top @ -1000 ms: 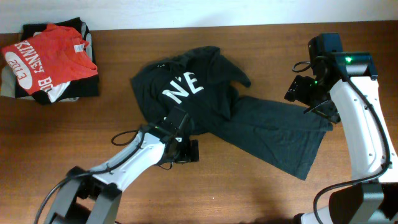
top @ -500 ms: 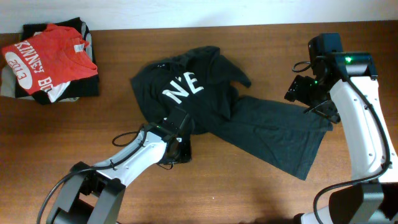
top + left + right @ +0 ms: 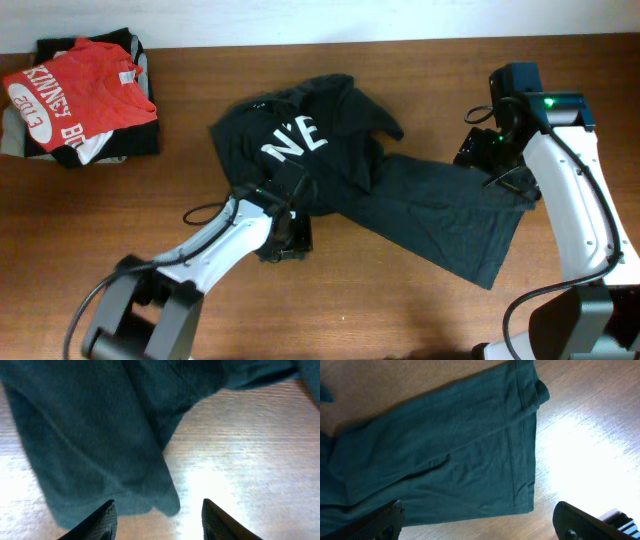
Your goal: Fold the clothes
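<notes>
The clothes, a black T-shirt [image 3: 430, 212] with white letters on its chest, lie crumpled and spread across the table's middle. My left gripper [image 3: 290, 238] sits low at the shirt's near left edge. In the left wrist view its jaws stand apart, and a rounded lobe of the dark fabric [image 3: 90, 435] hangs between the fingertips. My right gripper [image 3: 478, 150] hovers above the shirt's right end. Its jaws are wide open over the hemmed edge [image 3: 435, 450], holding nothing.
A stack of folded garments with a red T-shirt [image 3: 80, 95] on top lies at the back left corner. Brown wooden table [image 3: 400, 320] shows in front of the shirt and to its far right.
The left gripper's jaws narrowed at the shirt's edge, then parted again, and it shifted slightly; the fabric stayed on the table. The right arm eased a little downward.
</notes>
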Controlling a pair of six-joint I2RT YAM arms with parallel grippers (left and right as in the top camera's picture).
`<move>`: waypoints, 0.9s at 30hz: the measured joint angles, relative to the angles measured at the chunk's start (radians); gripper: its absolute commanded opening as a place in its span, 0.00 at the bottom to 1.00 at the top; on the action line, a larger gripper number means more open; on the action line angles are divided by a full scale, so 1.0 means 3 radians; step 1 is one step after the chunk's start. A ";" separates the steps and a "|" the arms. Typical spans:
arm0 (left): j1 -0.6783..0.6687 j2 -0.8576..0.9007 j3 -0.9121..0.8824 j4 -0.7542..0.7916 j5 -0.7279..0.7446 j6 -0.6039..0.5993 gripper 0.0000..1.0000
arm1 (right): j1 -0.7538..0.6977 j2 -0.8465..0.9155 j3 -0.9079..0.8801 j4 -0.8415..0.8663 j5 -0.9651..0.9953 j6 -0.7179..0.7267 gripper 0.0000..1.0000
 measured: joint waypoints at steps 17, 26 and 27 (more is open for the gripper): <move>0.0009 0.0333 0.0214 -0.0369 -0.0022 -0.0046 0.01 | 0.0000 0.0000 -0.0025 0.0037 0.0000 0.0003 0.99; 0.0010 0.0338 0.0347 -0.0520 -0.0140 -0.0018 0.16 | 0.0000 0.0000 -0.0025 0.0038 0.0000 0.0001 0.99; 0.0009 0.0338 0.0347 -0.0520 -0.0141 -0.0023 0.19 | 0.0000 0.0000 -0.0025 0.0038 0.0000 0.0003 0.99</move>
